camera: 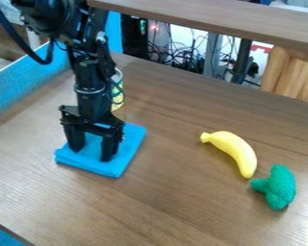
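The black gripper (92, 153) hangs over a folded blue cloth (132, 140) at the left of the table. Its two fingers are apart, with their tips low at the cloth and blue fabric showing between them. Whether the tips press on the cloth, I cannot tell. Behind the gripper stands a can (118, 90) with a yellowish label, partly hidden by the arm. Right of the middle lies a curved yellow banana (234, 149). Close to its lower end rests a green broccoli piece (278, 187).
The wooden table (176, 202) has its far edge along the top, with a wooden beam (214, 18) above and cables behind. A blue wall (28, 81) runs along the left side.
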Tool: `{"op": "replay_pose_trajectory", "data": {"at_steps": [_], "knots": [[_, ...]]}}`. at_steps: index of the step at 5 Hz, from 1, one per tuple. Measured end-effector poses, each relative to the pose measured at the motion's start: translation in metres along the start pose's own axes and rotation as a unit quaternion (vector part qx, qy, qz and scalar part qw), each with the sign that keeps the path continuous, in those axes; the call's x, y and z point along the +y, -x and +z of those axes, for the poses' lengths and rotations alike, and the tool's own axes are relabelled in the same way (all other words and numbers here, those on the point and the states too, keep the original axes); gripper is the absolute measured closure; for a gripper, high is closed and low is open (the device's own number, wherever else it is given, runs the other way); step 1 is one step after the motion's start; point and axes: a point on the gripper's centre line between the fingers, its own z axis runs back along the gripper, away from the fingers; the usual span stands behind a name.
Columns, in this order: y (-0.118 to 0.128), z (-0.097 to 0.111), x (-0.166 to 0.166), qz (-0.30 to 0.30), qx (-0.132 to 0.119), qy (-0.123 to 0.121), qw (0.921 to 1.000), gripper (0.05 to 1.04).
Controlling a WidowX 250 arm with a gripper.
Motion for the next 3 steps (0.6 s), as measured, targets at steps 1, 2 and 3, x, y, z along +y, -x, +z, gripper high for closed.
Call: {"op": "replay_pose_trajectory", "data": {"at_steps": [1,2,3], "knots": [[0.019,0.005,0.006,-0.013,0.000,0.015,0.9998,0.082],[0.043,0.026,0.019,-0.041,-0.040,0.055,0.9969,0.082],[0.063,0.050,0.048,-0.024,-0.083,0.094,0.9919,0.082]]}}
